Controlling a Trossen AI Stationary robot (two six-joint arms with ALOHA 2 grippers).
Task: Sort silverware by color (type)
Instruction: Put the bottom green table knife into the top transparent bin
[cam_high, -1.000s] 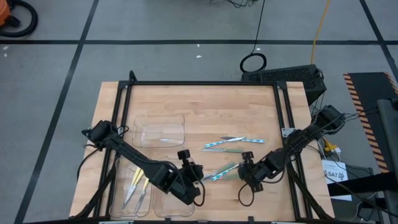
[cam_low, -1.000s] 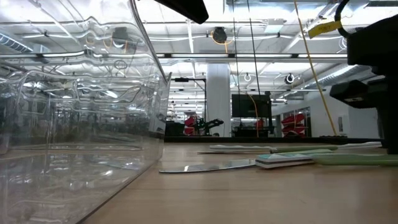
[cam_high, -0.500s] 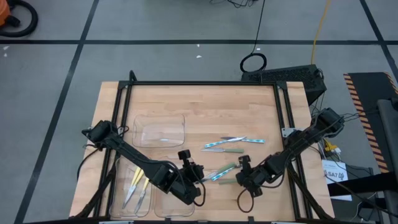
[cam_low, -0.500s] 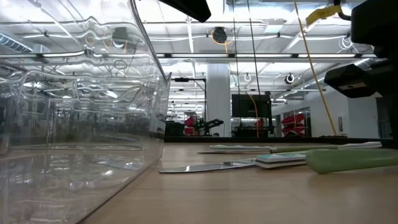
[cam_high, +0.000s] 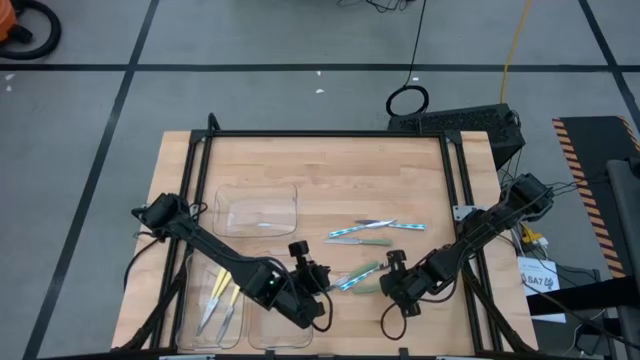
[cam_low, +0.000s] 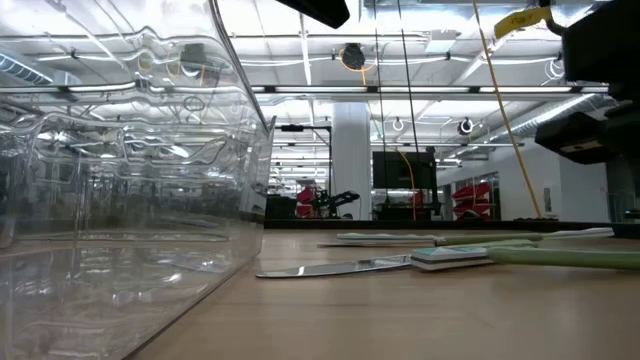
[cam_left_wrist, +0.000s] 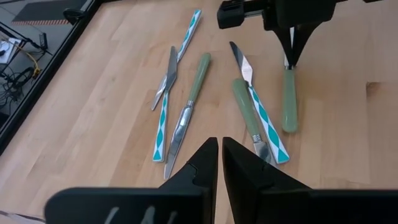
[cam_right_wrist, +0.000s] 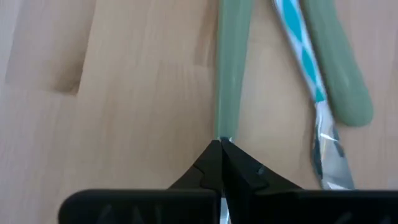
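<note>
Wooden table (cam_high: 330, 175): right gripper (cam_left_wrist: 291, 59) pinched, seemingly, pale green utensil (cam_left_wrist: 290, 99); left gripper (cam_left_wrist: 220, 163) nearby, fingers pressed together, empty.

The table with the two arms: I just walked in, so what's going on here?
The right gripper has its fingers shut on the metal end of a pale green utensil lying on the table. The left gripper waits nearby, shut and empty. More green and blue-patterned utensils lie loose; yellow ones sit in a clear tray.
</note>
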